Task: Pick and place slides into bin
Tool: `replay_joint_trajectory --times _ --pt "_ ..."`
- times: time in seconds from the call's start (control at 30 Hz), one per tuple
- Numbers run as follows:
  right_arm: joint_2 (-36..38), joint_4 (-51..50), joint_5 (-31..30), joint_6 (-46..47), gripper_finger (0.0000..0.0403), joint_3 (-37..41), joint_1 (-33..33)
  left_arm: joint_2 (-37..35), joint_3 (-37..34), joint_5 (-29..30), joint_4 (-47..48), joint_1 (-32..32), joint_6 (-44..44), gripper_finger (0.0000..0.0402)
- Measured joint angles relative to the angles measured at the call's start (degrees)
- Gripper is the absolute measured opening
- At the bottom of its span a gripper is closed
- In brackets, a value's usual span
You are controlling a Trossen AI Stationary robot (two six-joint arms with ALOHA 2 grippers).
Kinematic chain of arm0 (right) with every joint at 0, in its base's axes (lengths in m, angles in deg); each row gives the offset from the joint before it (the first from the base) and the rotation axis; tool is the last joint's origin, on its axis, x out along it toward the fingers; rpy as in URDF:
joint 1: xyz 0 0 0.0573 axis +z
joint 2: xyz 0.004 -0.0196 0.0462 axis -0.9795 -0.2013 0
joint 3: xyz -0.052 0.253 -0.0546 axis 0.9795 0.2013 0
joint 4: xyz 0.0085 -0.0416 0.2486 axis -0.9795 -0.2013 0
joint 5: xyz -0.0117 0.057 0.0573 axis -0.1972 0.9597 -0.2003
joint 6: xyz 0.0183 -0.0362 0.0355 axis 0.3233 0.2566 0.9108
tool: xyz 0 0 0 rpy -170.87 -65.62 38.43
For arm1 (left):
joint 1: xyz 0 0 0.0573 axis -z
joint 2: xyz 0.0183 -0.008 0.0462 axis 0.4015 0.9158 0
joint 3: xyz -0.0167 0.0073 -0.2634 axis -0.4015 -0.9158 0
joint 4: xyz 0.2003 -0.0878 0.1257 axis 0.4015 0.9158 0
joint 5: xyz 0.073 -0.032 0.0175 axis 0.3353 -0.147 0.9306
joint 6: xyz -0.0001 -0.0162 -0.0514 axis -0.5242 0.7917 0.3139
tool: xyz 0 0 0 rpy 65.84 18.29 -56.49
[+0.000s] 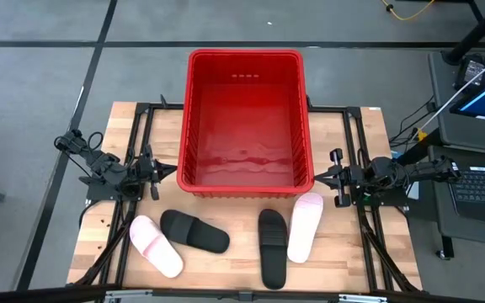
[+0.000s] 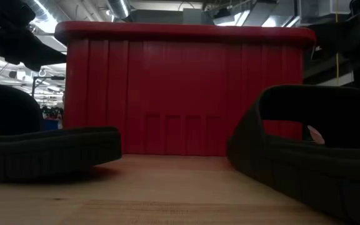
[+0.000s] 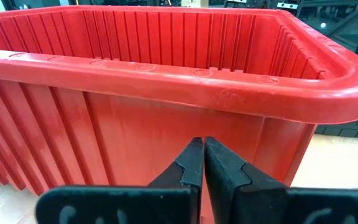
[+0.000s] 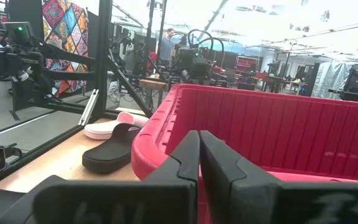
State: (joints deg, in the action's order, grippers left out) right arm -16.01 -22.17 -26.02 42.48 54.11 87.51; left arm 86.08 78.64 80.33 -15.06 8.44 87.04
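The red bin (image 1: 244, 118) stands at the table's far middle, with nothing in it. Four slides lie near the front edge: a pink one (image 1: 156, 245), a black one (image 1: 273, 247) and another black one on their soles, and another pink one (image 1: 305, 225) upside down. My left gripper (image 1: 172, 171) is shut and empty beside the bin's near left corner (image 3: 229, 124). My right gripper (image 1: 316, 178) is shut and empty beside the bin's near right corner (image 4: 166, 134). In the low view, two black slides (image 2: 49, 150) (image 2: 311, 150) lie before the bin wall (image 2: 186, 87).
Black frame rails (image 1: 141, 118) run along the table's left and right sides. A desk with a keyboard and a screen (image 1: 478, 168) stands off the right edge. Bare wood (image 1: 242, 269) lies between the two pairs of slides. A person shows far off in the room (image 4: 166, 43).
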Motion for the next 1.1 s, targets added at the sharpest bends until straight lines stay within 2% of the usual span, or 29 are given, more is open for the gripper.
replay_joint_trajectory --times 0.27,0.53,0.63,0.8,1.1 --pt "0.0 0.2 0.0 -1.1 0.0016 0.0 0.0 0.0 0.0 0.0 0.0 0.0 0.0 0.0007" --pt "0.0 0.3 0.0 4.8 0.0016 0.0 0.0 0.0 0.0 0.0 0.0 0.0 0.0 0.0006" --pt "0.0 3.7 0.0 5.1 0.0016 0.0 0.0 0.0 0.0 0.0 0.0 0.0 0.0 0.0007" --pt "0.0 9.0 0.0 10.6 0.0016 0.0 0.0 0.0 0.0 0.0 0.0 0.0 0.0 0.0010" --pt "0.0 9.1 -0.1 12.6 0.0016 0.0 0.0 0.0 0.0 0.0 0.0 0.0 0.0 0.0007"
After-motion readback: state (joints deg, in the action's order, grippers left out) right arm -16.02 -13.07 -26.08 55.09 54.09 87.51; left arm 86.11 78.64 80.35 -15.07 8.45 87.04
